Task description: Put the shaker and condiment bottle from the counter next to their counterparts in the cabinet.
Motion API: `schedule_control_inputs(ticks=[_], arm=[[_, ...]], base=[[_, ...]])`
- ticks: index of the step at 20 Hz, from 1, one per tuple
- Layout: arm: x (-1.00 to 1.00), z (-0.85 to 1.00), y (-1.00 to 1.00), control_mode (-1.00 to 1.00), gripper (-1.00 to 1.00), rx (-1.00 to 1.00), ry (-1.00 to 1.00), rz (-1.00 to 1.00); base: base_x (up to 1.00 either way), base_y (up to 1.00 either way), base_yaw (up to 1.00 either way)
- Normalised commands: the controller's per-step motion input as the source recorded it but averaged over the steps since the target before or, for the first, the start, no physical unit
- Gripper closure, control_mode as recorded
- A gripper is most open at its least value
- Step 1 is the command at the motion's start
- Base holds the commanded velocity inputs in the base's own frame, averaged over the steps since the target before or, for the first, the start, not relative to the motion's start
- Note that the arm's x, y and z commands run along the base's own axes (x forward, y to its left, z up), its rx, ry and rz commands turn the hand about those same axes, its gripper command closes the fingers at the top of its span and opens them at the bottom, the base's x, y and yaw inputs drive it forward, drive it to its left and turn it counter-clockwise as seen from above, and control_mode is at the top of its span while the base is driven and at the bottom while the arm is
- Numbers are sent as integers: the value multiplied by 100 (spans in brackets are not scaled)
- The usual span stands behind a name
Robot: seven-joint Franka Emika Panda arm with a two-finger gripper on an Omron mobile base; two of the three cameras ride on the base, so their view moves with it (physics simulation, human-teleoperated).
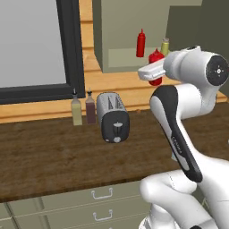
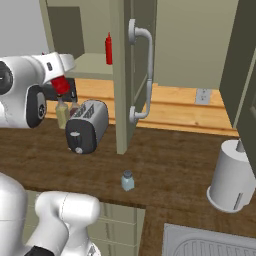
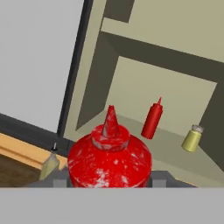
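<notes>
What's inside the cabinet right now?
On the cabinet shelf stand a tall slim red bottle and a yellowish-green shaker. The held condiment bottle covers the shelf's near edge.

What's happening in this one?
The arm holds the stout red condiment bottle in its gripper, raised in front of the open cabinet. The tall red bottle and yellowish-green shaker stand on the shelf inside. The pale blue-grey shaker sits on the counter, near its front edge.

The counter (image 2: 165, 165) carried a toaster (image 2: 86, 127), two bottles (image 1: 83, 108), the shaker (image 2: 127, 180) and a paper roll (image 2: 231, 176).
</notes>
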Motion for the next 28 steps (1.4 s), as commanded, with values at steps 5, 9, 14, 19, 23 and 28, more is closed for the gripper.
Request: schedule_control_inputs(ticks=[5, 9, 14, 19, 23, 28], arm=[[6, 21, -14, -100, 100, 11, 8, 0], [6, 53, -16, -100, 100, 21, 10, 0], [18, 34, -5, -100, 100, 7, 13, -2], [12, -4, 0, -100, 100, 0, -4, 0], [26, -7, 0, -100, 100, 0, -11, 0], [22, -22, 0, -100, 100, 0, -15, 0]], base=[[0, 0, 0], [0, 0, 0], [0, 0, 0], [0, 0, 0], [0, 0, 0], [0, 0, 0]])
